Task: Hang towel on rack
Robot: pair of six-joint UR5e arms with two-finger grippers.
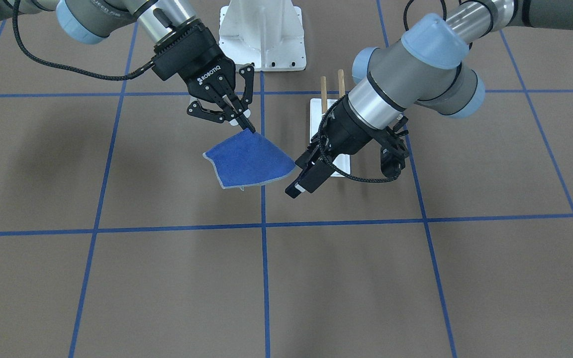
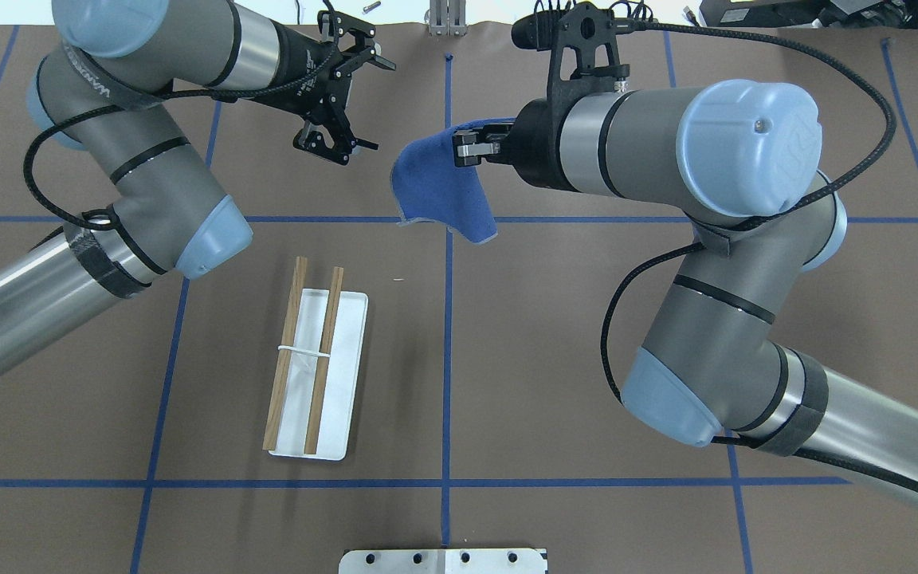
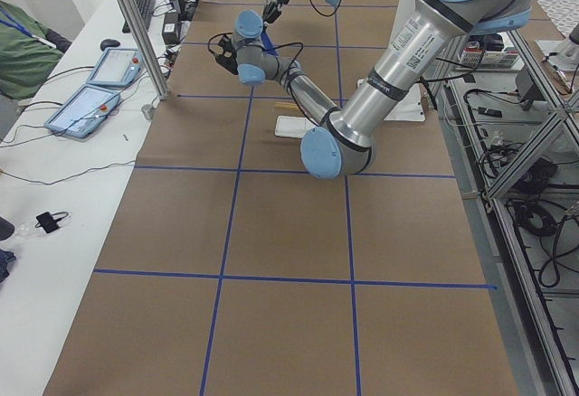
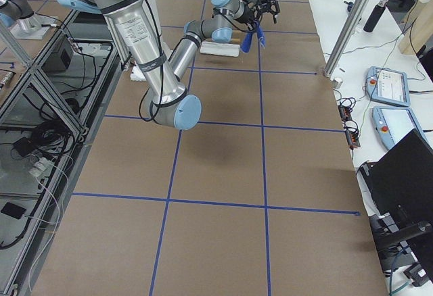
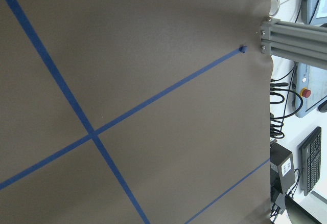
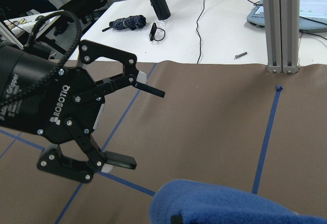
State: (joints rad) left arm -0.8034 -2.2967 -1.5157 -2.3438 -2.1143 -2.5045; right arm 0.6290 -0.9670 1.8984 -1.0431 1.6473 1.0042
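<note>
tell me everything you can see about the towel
The towel is a small royal-blue cloth, soft and fuzzy-looking, with a thin pale edge trim. The right gripper pinches one corner, and the rest droops in loose folds, seemingly held aloft. The open left gripper sits beside it without touching. The rack stands apart, bare.

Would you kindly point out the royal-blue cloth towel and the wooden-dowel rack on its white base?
royal-blue cloth towel [image 2: 439,187]: overhead view, middle of the cloth.
wooden-dowel rack [image 2: 318,399]: overhead view, on one brown dowel.
</note>
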